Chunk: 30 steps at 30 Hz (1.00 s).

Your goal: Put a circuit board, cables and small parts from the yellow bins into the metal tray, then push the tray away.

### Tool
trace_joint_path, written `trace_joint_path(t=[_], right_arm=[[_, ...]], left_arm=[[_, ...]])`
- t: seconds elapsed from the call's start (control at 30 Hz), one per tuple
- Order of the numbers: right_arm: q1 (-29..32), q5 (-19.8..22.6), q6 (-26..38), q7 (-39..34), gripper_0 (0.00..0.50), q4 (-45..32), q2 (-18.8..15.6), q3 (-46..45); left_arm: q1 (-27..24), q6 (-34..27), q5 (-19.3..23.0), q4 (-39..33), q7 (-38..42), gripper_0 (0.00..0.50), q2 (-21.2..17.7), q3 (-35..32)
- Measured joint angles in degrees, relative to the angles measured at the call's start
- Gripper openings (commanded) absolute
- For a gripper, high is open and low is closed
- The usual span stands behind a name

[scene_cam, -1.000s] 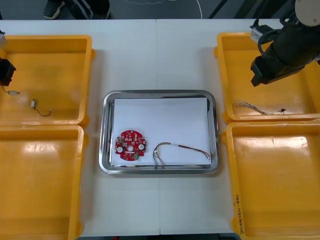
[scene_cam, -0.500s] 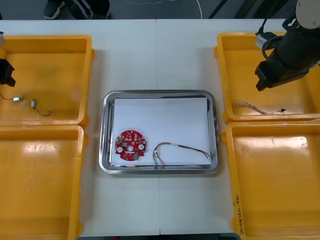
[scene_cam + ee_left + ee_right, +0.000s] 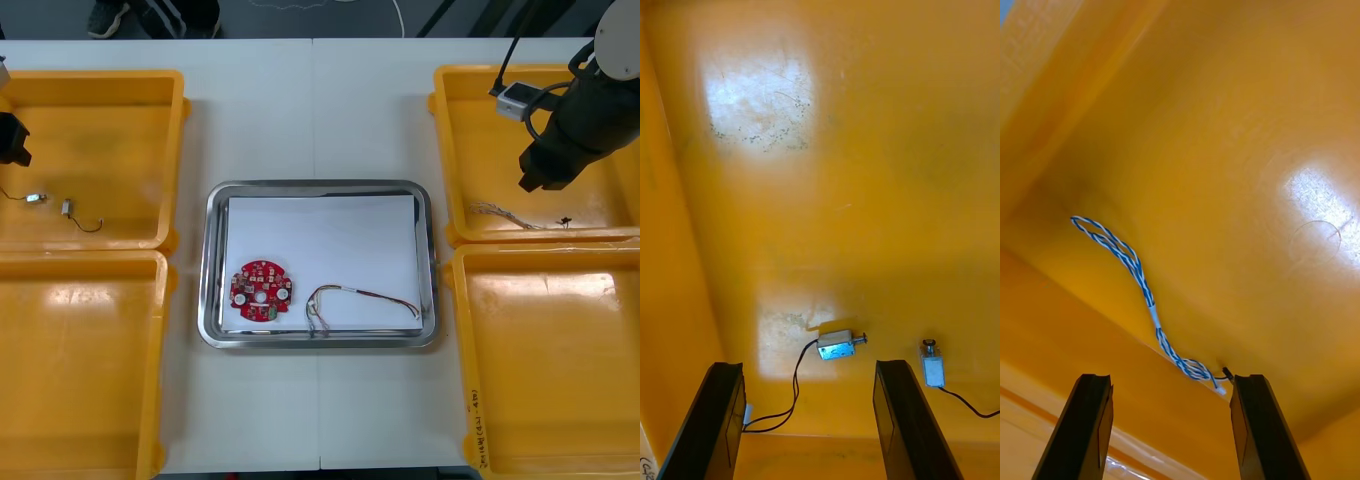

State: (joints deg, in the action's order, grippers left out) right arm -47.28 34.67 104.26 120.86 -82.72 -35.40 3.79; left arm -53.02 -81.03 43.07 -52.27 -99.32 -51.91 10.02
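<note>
Our right end effector [image 3: 1171,382] hangs released over the yellow bin [image 3: 480,130], where we see the cable [image 3: 1136,268] stretched along that bin's near wall, just ahead.

Right arm [image 3: 588,105] comes in from the far right corner, bent down and inward. The right gripper [image 3: 1169,384] has its black fingers spread wide with nothing between them. Left gripper [image 3: 809,369] is the same deal, fingers apart, hanging at the far left edge.
</note>
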Motion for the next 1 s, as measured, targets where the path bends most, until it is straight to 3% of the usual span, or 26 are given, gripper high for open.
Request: trace_joint_path(t=[0.17, 0.37, 1.0], right_arm=[[1.72, 0.02, -3.07, 1.67, 0.460, 0.00, -0.80, 0.00], [3.55, 0.34, -6.21, 9.82, 0.458, 0.00, -1.72, 0.00], [7.76, 4.97, -13.16, 12.28, 0.460, 0.00, -2.26, 0.05]], left_arm=[[0.60, 0.21, 0.00, 0.00, 0.00, 0.500, 0.14, 0.00], [1.83, 0.30, 0.00, 0.00, 0.00, 0.500, 0.42, 0.00], [3.54, 5.08, 2.13, 3.44, 0.00, 0.500, 2.31, 0.00]])
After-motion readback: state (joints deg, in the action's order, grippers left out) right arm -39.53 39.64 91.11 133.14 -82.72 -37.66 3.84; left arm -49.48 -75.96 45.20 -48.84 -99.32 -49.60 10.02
